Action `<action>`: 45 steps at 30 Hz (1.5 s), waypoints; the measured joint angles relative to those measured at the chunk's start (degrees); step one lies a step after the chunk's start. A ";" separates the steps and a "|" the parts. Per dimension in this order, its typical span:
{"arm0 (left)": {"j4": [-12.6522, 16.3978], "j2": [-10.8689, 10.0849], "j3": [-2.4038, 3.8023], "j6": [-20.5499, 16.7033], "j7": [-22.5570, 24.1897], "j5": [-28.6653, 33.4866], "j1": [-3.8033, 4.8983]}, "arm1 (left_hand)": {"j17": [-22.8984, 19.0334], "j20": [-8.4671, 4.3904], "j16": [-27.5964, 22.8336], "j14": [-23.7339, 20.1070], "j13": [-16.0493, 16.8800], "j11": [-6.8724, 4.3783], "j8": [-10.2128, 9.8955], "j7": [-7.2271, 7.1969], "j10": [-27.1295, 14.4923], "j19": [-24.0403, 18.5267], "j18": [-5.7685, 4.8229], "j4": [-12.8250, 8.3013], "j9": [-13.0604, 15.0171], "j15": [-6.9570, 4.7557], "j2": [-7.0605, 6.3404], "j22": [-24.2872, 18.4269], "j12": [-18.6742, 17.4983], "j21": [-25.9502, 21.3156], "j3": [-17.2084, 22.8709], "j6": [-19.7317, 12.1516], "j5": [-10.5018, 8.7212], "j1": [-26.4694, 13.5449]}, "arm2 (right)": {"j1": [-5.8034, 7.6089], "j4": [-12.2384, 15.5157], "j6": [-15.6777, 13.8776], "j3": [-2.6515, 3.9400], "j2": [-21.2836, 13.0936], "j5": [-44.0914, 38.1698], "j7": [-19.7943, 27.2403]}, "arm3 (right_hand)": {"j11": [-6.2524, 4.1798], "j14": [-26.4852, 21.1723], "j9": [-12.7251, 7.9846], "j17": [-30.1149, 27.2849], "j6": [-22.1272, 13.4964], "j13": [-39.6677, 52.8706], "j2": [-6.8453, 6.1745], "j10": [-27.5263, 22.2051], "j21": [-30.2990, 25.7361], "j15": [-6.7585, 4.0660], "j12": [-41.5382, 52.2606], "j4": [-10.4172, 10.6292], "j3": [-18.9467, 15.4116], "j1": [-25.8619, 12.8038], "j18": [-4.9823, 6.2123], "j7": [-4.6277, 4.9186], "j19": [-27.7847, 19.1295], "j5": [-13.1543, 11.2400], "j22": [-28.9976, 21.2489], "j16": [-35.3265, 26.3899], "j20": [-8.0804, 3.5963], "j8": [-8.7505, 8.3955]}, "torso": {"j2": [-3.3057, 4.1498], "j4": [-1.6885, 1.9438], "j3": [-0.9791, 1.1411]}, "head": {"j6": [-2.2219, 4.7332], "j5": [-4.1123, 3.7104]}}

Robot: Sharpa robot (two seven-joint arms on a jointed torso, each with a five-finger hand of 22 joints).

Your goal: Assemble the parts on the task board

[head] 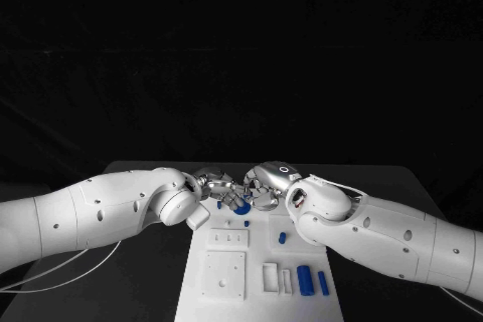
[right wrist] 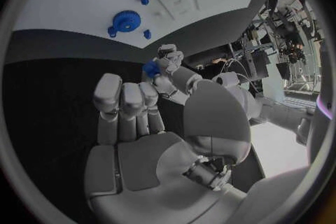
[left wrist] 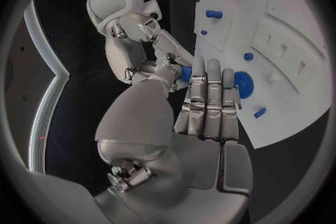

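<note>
My two hands meet above the far end of the white task board [head: 227,274]. A small blue part [left wrist: 185,71] [right wrist: 150,69] sits between the thumb and a finger of my left hand [head: 209,184] [left wrist: 206,103]. The thumb of my right hand [head: 266,186] [right wrist: 140,123] reaches to the same part; whether it also grips it I cannot tell. The other fingers of both hands are bent. A blue gear [head: 241,207] [left wrist: 243,84] [right wrist: 126,21] lies on the board just below the hands.
Several more blue parts lie on the board: a short peg [head: 283,237], a thick cylinder [head: 304,279] and a thin bar [head: 323,282] at its near right. Two raised white blocks [head: 227,239] stand at its middle. Black table [head: 151,280] surrounds the board.
</note>
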 measured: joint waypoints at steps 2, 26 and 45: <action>-0.06 0.00 -0.02 -0.07 -0.30 0.42 -0.01 | 0.00 0.00 0.83 0.07 0.83 -0.05 0.18 -0.06 0.17 0.00 0.00 -6.86 2.30 -0.07 1.11 0.00 0.70 0.75 4.66 0.33 1.11 -7.06 | 0.00 0.07 0.00 -0.01 0.08 0.00 0.05 | 0.00 0.00 0.00 0.00 0.00 0.00 0.00 0.00 0.00 0.00 0.00 0.00 0.00 0.00 0.01 0.00 0.00 0.00 0.00 0.00 0.00 0.00 | 0.00 0.00 0.00 | -0.02 0.01; 0.00 -0.05 -0.06 -0.04 -1.64 2.21 -0.06 | 0.52 -0.40 3.91 0.79 3.38 -0.80 0.66 -0.29 0.86 -0.41 0.00 -10.38 4.43 -0.78 1.48 0.03 3.73 2.76 9.26 1.27 2.07 -13.37 | -0.15 -0.24 0.00 -0.13 0.31 0.00 0.61 | 0.00 0.09 -0.01 0.00 -0.01 0.01 -0.02 0.00 0.00 0.09 -0.05 0.00 -0.01 -0.02 0.00 0.02 -0.09 0.00 -0.02 0.00 0.11 0.18 | 0.00 0.01 -0.08 | -0.30 0.01; 0.45 -0.11 0.06 -0.21 -1.59 -4.73 0.01 | 0.68 -0.99 7.21 3.70 5.53 -2.84 2.47 -0.97 2.96 0.86 0.02 -10.23 6.64 -3.07 -0.08 0.02 7.62 6.46 9.41 3.84 0.58 -13.76 | -0.36 -1.16 -2.82 -0.26 -0.80 0.98 0.75 | 2.24 -0.91 -1.56 -0.72 -4.10 -4.11 -6.80 -4.74 -1.54 1.88 -5.60 2.18 -8.17 -4.89 -0.02 2.84 -1.52 3.91 -0.02 -2.30 0.02 -3.72 | -0.04 -0.09 0.01 | -0.40 0.14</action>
